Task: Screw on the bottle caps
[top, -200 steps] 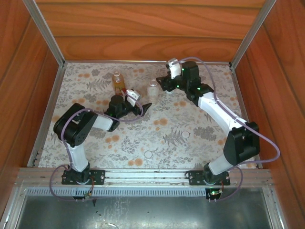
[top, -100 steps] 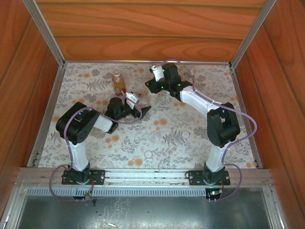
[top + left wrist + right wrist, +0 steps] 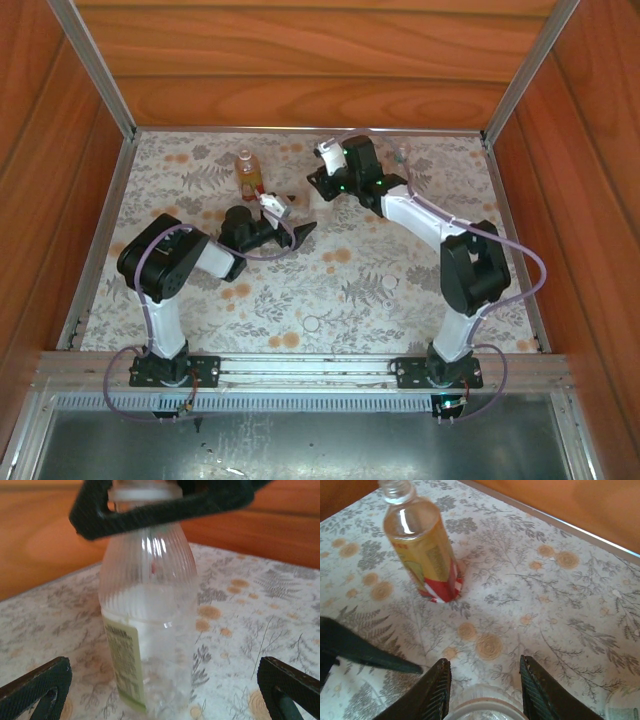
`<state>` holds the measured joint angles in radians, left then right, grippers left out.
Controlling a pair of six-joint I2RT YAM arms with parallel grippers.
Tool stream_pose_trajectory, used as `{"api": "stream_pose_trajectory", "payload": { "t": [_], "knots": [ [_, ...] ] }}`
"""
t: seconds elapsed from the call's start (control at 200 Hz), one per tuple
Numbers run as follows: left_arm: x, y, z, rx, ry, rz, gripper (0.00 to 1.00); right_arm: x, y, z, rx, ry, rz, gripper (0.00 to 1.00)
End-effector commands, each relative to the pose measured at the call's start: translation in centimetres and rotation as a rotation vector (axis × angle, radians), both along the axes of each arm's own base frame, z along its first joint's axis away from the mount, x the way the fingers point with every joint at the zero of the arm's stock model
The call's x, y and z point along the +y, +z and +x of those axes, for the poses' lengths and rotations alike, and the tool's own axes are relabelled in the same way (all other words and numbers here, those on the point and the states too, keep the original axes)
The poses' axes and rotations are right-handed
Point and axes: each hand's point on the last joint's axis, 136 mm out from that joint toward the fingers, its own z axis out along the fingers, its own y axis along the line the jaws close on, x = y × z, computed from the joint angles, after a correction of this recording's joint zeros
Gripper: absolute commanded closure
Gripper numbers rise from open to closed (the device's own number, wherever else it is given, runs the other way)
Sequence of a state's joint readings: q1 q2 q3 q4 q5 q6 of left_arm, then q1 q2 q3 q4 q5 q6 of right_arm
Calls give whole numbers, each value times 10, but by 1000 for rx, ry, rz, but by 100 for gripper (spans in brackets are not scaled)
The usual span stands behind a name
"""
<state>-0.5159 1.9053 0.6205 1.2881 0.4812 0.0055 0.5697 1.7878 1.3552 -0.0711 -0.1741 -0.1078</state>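
Right fingers (image 3: 436,692) half-closed around clear bottle (image 3: 150,630)

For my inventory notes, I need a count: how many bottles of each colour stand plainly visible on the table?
Amber bottle: 1
Clear ribbed bottle: 1
Total: 2
Small clear thing near the far edge: too small to tell, not counted.

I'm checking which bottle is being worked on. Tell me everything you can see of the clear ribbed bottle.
The clear ribbed bottle is see-through plastic, finely ribbed from shoulder down, with a pale green printed label low on one side. It stands upright on the floral table cover. The right gripper straddles its pale top; whether it grips is unclear. The left gripper faces it with fingers open, not touching it.
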Motion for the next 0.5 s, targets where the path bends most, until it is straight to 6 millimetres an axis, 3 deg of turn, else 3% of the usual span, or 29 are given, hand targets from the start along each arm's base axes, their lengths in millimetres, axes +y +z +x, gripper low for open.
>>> {"api": "stream_pose_trajectory", "payload": {
  "t": [0.0, 0.155, 0.17, 0.195, 0.495],
  "knots": [
    [-5, 11, -7, -32, -80, -73, 0, 12, 16, -29, -46, 104, 10, 66],
    [-14, 11, -13, -16, -145, -85, 0, 15, 7, -52, -48, 154, 18, 66],
    [-14, 10, -12, -18, -143, -83, 1, 13, 18, -55, -68, 154, 33, 66],
    [-14, 9, -11, -21, -138, -81, 1, 13, 18, -57, -68, 153, 38, 66],
    [-21, 3, -12, -15, -178, -76, 12, 11, 9, -66, -30, 135, 71, 67]
  ]
}}
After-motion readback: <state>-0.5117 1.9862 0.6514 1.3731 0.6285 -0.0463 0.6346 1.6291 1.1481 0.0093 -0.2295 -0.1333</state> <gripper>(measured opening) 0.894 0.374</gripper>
